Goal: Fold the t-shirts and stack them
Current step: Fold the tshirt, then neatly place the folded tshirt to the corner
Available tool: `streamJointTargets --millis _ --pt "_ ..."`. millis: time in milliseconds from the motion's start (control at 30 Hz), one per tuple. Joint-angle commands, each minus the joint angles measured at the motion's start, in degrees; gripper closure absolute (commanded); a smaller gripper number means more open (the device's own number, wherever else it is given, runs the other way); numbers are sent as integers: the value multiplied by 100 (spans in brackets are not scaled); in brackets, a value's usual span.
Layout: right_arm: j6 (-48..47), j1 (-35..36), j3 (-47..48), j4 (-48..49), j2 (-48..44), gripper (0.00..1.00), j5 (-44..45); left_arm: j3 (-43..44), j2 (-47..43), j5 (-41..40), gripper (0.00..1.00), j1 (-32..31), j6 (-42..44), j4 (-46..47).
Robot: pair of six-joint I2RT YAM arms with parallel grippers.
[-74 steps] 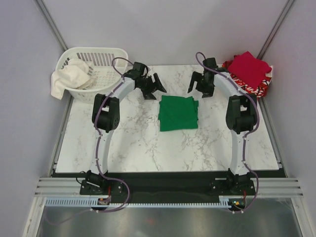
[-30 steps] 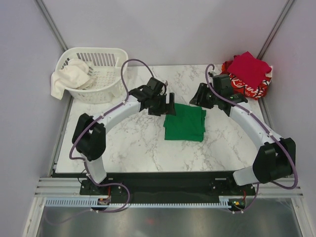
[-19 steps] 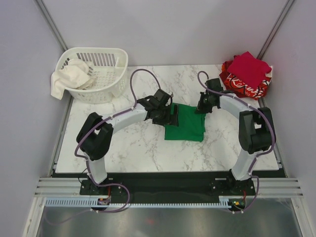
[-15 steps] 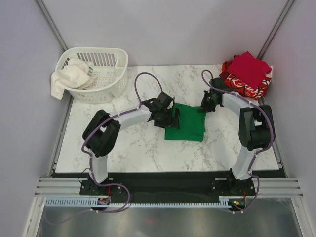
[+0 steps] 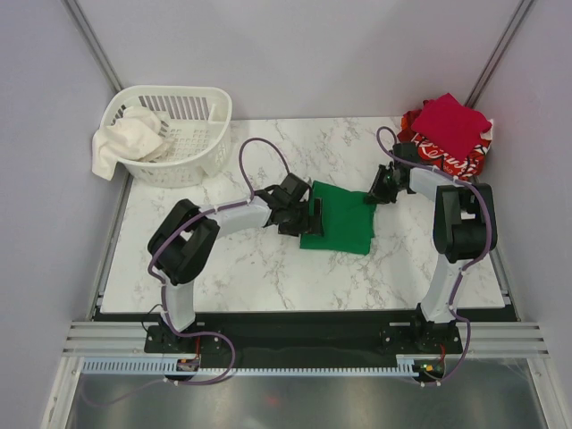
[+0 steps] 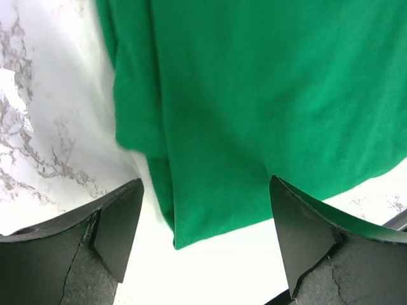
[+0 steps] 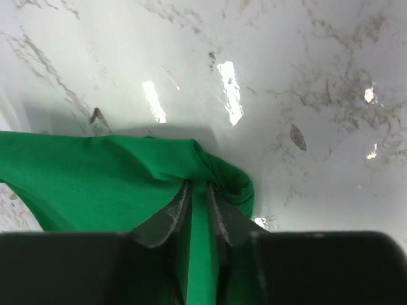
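The folded green t-shirt (image 5: 338,217) lies flat on the marble table (image 5: 223,259). My left gripper (image 5: 309,217) stands open at its left edge. In the left wrist view the green t-shirt (image 6: 254,95) fills the top, and its near corner lies between the wide-apart fingers (image 6: 117,222) of the left gripper (image 6: 203,235). My right gripper (image 5: 374,192) is at the shirt's far right corner. There the right gripper (image 7: 198,197) is shut on a bunched fold of the green t-shirt (image 7: 95,178). A crimson t-shirt (image 5: 451,121) lies on a red one with white print (image 5: 447,163) at the back right.
A white slatted basket (image 5: 183,138) stands at the back left corner, with a white cloth (image 5: 121,143) hanging over its left rim. Grey walls close in the table at the back and on both sides. The stacked shirts sit at the table's right edge.
Both arms have dropped onto the green t-shirt. The right gripper has closed on its far right corner, the left has moved in at its left edge, and the shirt has slid slightly right.
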Motion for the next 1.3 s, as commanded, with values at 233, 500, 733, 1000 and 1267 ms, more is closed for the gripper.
streamJointTargets --millis 233,500,733,1000,1267 --pt "-635 288 616 -303 -1064 15 -296 -400 -33 -248 11 -160 -53 -177" --pt "-231 156 -550 -277 -2199 12 678 -681 -919 -669 3 -142 61 -177" --pt "85 -151 -1871 967 -2228 11 -251 -1823 -2220 -1565 0 -125 -17 541" --pt "630 -222 -2839 2693 -1929 13 -798 -3537 -3609 -1170 0 -63 141 2459" --pt "1157 -222 -3436 3809 -1269 16 -815 -3907 -3917 -1144 0 -10 44 2784"
